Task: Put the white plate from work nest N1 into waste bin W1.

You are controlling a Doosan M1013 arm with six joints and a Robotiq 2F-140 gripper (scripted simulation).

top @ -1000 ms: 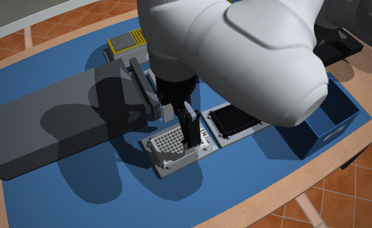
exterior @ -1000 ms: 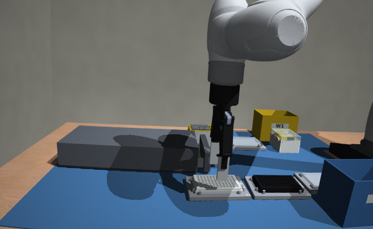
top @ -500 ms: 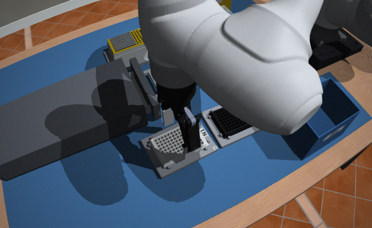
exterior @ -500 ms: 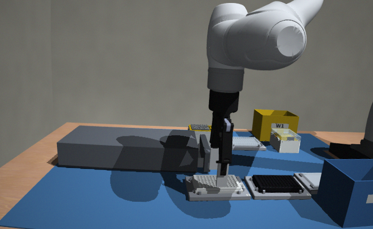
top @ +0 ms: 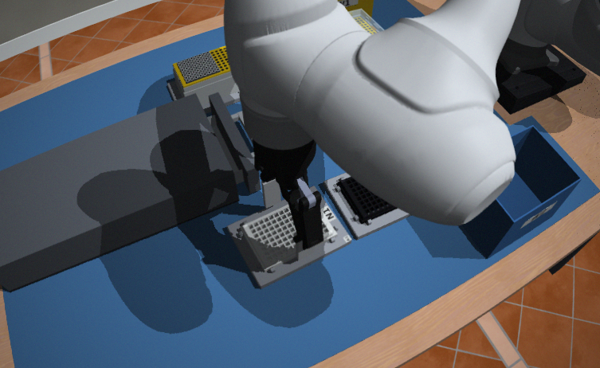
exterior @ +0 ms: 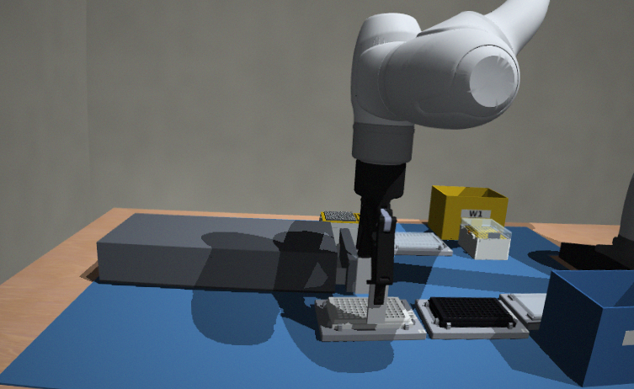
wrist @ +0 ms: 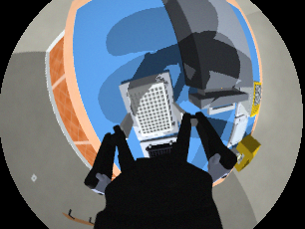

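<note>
The white well plate (top: pixel 268 232) lies in the grey work nest N1 (top: pixel 294 259) near the front middle of the blue mat; it also shows in the exterior view (exterior: pixel 359 308) and the wrist view (wrist: pixel 152 105). My gripper (top: pixel 289 214) (exterior: pixel 375 309) is open and lowered over the plate, one finger on each long side, with the tips down at plate level. The fingers stand apart and do not clamp the plate. The yellow bin W1 (exterior: pixel 467 210) stands upright at the back right of the mat, well away from the gripper.
A black plate (exterior: pixel 469 311) sits in the nest just right of N1. The blue bin W2 (exterior: pixel 609 328) stands at the front right. A long grey box (top: pixel 96 192) lies to the left. A tip box (exterior: pixel 484 237) and another white plate (exterior: pixel 418 241) lie in front of W1.
</note>
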